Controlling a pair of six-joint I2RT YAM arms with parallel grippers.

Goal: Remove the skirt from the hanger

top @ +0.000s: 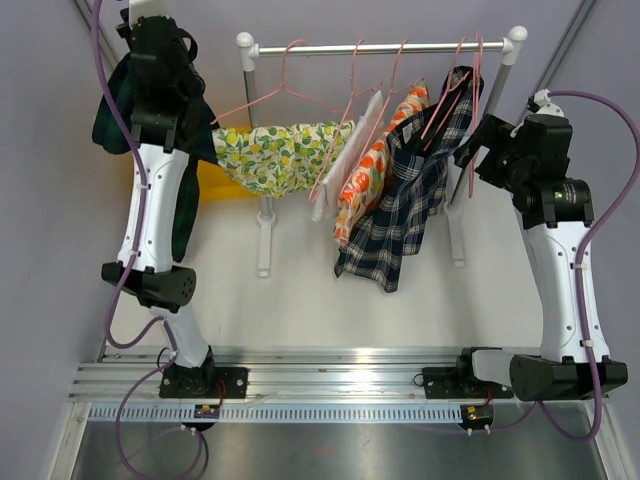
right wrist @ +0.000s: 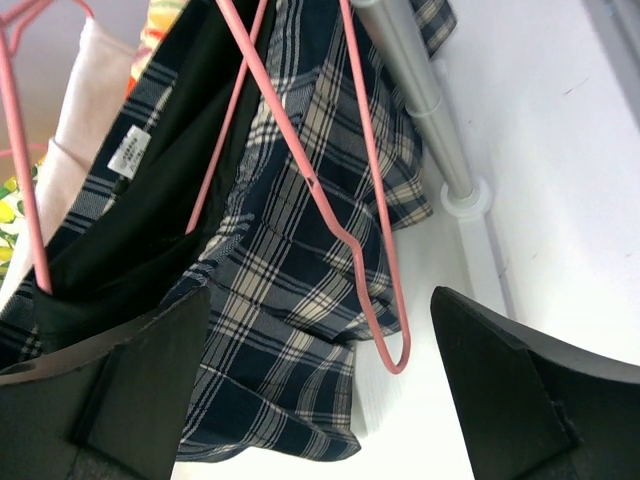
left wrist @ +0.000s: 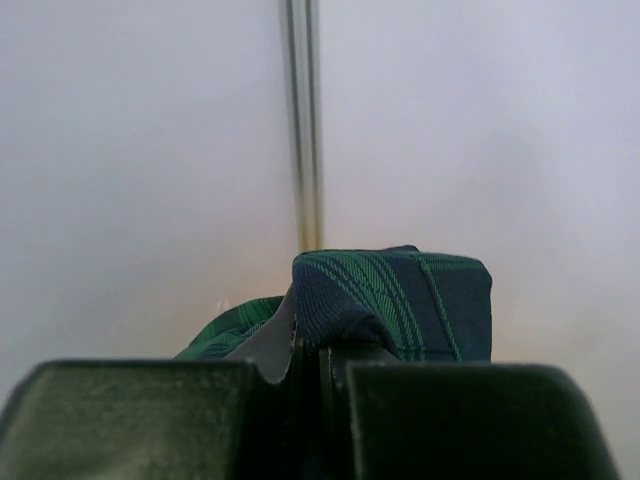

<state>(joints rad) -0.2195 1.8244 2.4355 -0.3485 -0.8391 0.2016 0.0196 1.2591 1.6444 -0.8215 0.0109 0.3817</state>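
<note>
My left gripper (top: 150,22) is raised at the far left, off the rack's left end. It is shut on a dark green and navy plaid skirt (top: 116,112) that hangs down along the arm. In the left wrist view the jaws (left wrist: 310,345) are pinched on a fold of this skirt (left wrist: 400,300). My right gripper (top: 476,140) is open and empty beside the rack's right end. In the right wrist view it (right wrist: 320,295) faces a navy and white plaid garment (right wrist: 290,300) on a pink hanger (right wrist: 375,230).
The rack rail (top: 380,47) carries several pink hangers with a lemon-print garment (top: 275,155), a white one (top: 345,160), an orange floral one (top: 365,175) and the navy plaid (top: 410,190). A bare pink hanger (top: 270,95) hangs at left. The rack post (right wrist: 420,100) stands close right.
</note>
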